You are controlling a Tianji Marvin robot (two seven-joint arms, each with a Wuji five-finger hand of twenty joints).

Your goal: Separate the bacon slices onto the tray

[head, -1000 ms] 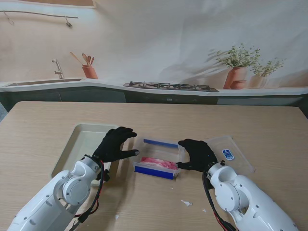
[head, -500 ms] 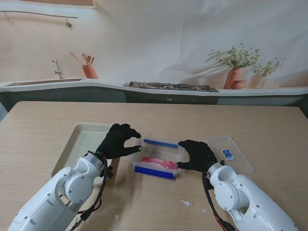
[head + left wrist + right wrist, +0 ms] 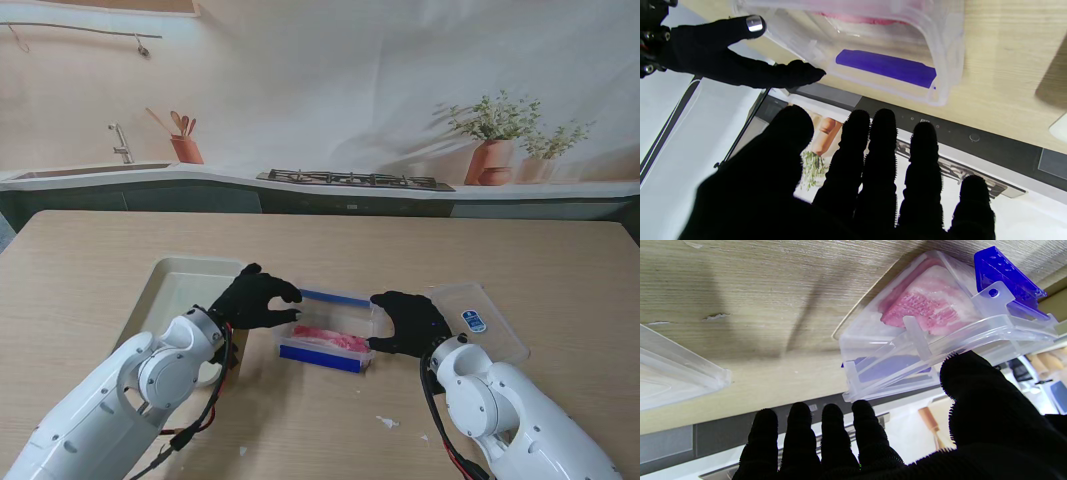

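Observation:
A clear plastic container (image 3: 352,302) with blue clips stands open in the middle of the table, and pink bacon slices (image 3: 328,338) lie inside it. My left hand (image 3: 255,300) hovers at the container's left end, open, with its fingers (image 3: 883,143) spread and pointing over the rim. My right hand (image 3: 405,322) grips the right end, thumb (image 3: 973,383) against the rim and fingers past the far corner. In the right wrist view the bacon (image 3: 927,306) shows through the container's wall (image 3: 973,330). The pale metal tray (image 3: 170,275) sits to the left, partly hidden by my left arm.
The container's clear lid (image 3: 490,335) with a blue sticker lies on the table to the right of my right hand. Small white scraps (image 3: 387,422) lie on the wood nearer to me. A counter with a hob and plant pots runs behind the table.
My left hand has moved right, from over the tray's edge to the container's left rim. My right hand and the container have stayed put.

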